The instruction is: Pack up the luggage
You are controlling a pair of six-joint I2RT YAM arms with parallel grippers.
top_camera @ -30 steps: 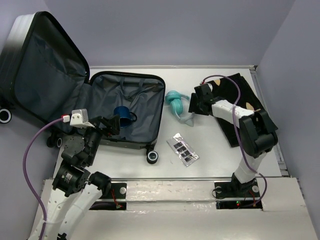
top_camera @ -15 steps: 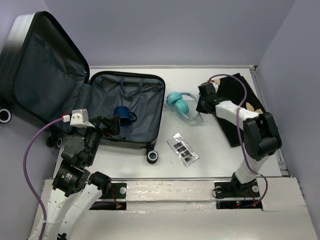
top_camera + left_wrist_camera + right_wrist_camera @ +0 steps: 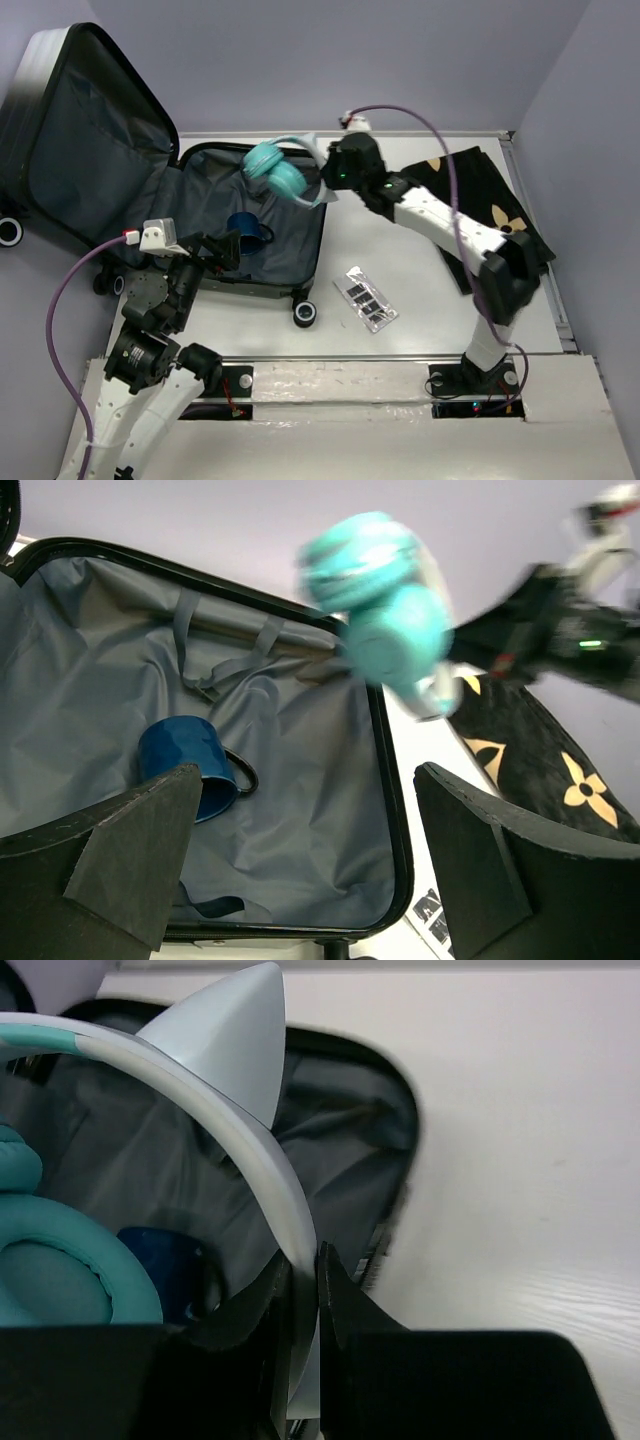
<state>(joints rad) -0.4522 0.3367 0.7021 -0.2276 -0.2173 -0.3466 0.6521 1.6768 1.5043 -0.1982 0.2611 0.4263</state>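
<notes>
Our right gripper (image 3: 303, 1278) pinched the white band of the teal headphones (image 3: 276, 172), holding them above the far rim of the open luggage (image 3: 292, 245), which lay at the left of the table (image 3: 420, 290) with a blue mug (image 3: 246, 229) inside. Our left gripper (image 3: 305, 855) hung spread wide at its near edge. Next, we judged, the headphones needed lowering onto the lining and release

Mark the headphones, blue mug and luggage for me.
headphones (image 3: 286, 180), top view, teal ear cup.
blue mug (image 3: 243, 228), top view, mug body.
luggage (image 3: 293, 238), top view, bare grey lining.
</notes>
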